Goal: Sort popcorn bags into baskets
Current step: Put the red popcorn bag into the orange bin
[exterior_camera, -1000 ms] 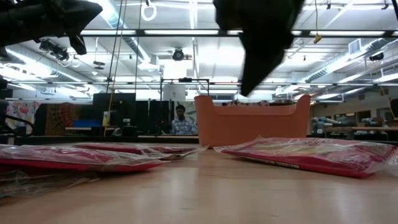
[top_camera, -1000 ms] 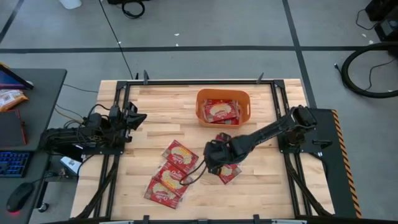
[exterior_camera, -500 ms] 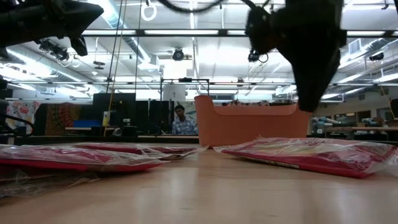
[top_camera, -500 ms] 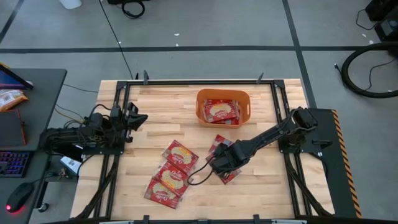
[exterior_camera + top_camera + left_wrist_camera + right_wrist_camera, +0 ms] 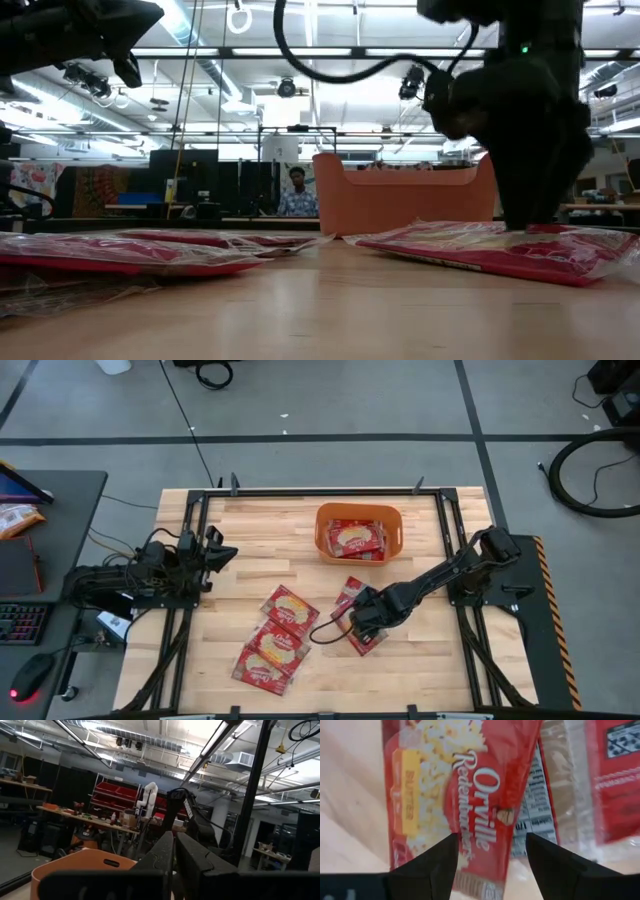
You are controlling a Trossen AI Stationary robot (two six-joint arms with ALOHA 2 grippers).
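An orange basket [image 5: 322, 532] at the table's far middle holds popcorn bags [image 5: 355, 538]. Three more red popcorn bags [image 5: 280, 643] lie flat at the near left of the middle. Two others lie near the middle: one [image 5: 349, 591] partly under my right arm, one [image 5: 470, 795] under my right gripper [image 5: 490, 870]. That gripper is open and points down, its fingers low over the bag's printed face [image 5: 480, 245]. My left gripper [image 5: 174, 855] is shut and empty, held in the air at the table's left edge [image 5: 222, 552]. My right gripper stands open, pointing down, right at the top face of the flat popcorn bag [image 5: 485, 850]. Whether its fingertips [image 5: 432, 865] touch the bag, I cannot tell.
The basket [image 5: 400, 200] stands behind the bags in the low view. A black frame [image 5: 300, 491] runs around the table. A desk with a keyboard [image 5: 20, 622] stands beyond the left edge. A person [image 5: 292, 192] shows in the room behind.
My right gripper has come down from a little way above the table to the popcorn bag near the middle, going a little toward the table's right edge. The bags have stayed where they were.
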